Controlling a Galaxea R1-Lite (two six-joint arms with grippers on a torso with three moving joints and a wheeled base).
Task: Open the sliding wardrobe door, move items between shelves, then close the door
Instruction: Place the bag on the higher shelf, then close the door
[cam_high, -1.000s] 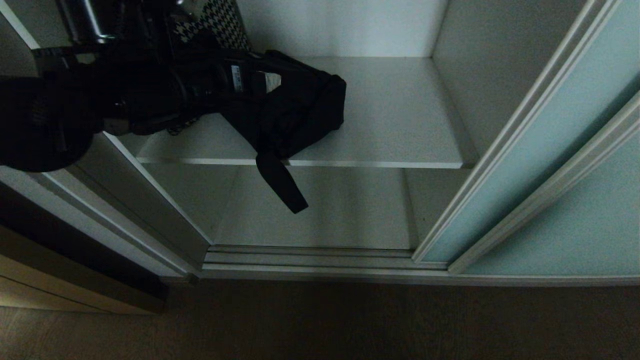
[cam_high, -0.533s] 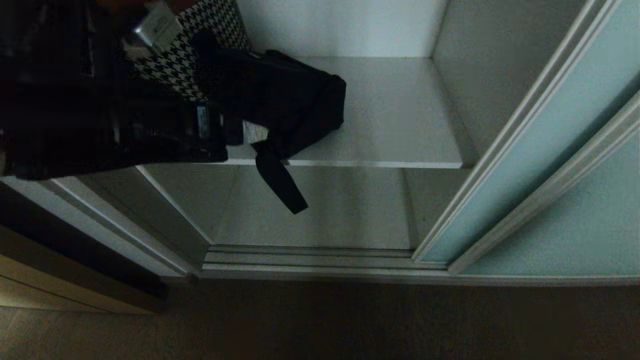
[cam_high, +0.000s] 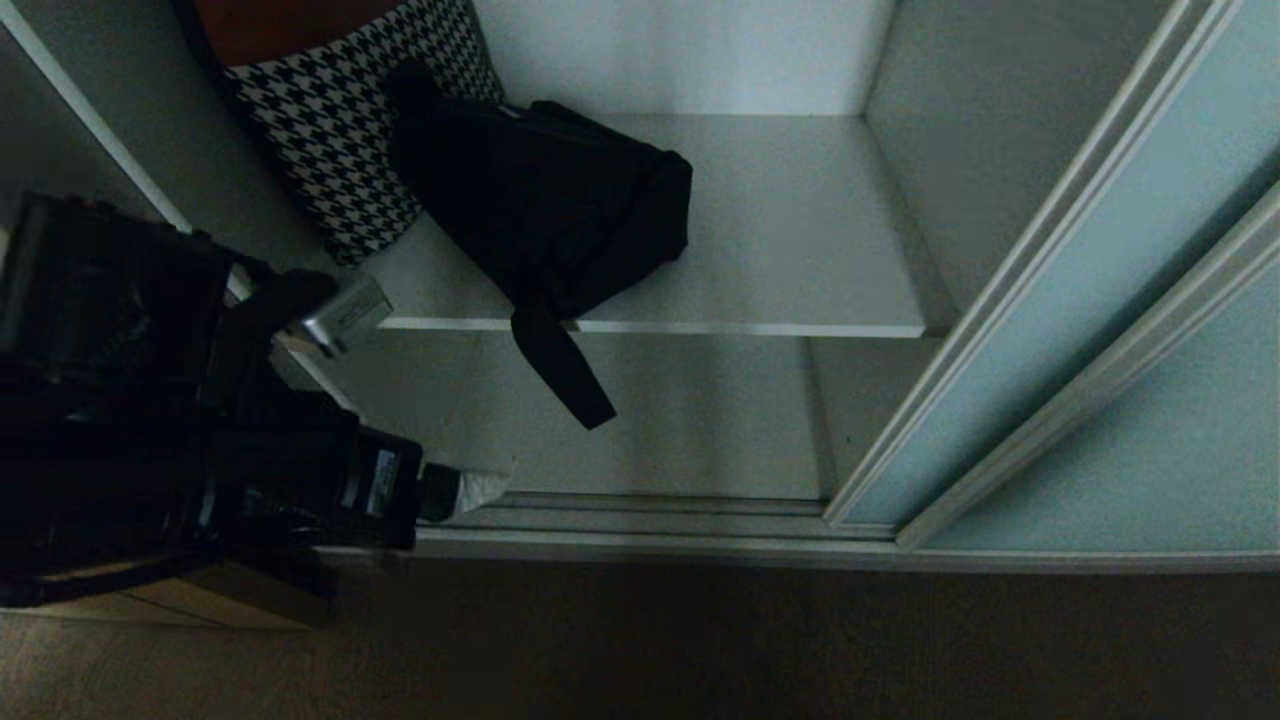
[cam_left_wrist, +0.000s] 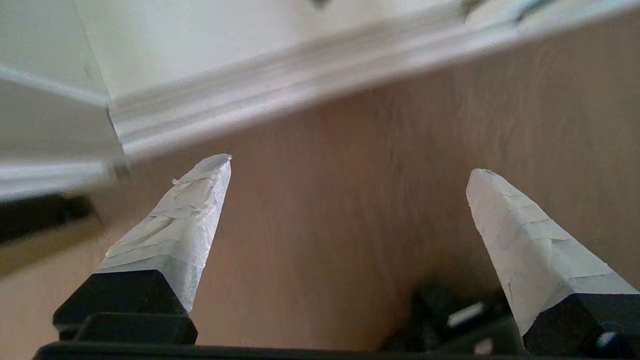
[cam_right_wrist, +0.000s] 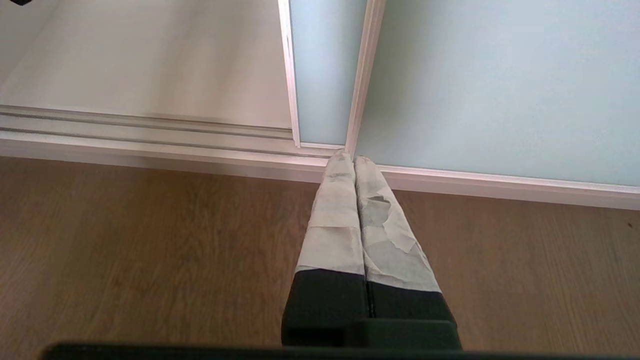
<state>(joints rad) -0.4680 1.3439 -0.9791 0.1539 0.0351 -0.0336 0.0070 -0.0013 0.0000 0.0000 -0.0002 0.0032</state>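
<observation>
While the sliding wardrobe door (cam_high: 1090, 330) stands pushed to the right, I see the black bag (cam_high: 545, 205) lying on the upper shelf (cam_high: 800, 230), its strap hanging over the front edge, beside a houndstooth bag (cam_high: 345, 140). My left tool (cam_left_wrist: 345, 167) is spread wide and empty above the wooden floor (cam_left_wrist: 360, 210). My right tool (cam_right_wrist: 354, 160) is pressed together near the bottom track (cam_right_wrist: 150, 135).

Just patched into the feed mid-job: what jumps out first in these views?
A black bag sits on the upper shelf of the open wardrobe, its strap hanging over the front edge, with a houndstooth-patterned item beside it. The left gripper is low by the floor track, fingers wide apart and empty. The glass sliding door stands pushed to the right.
</observation>
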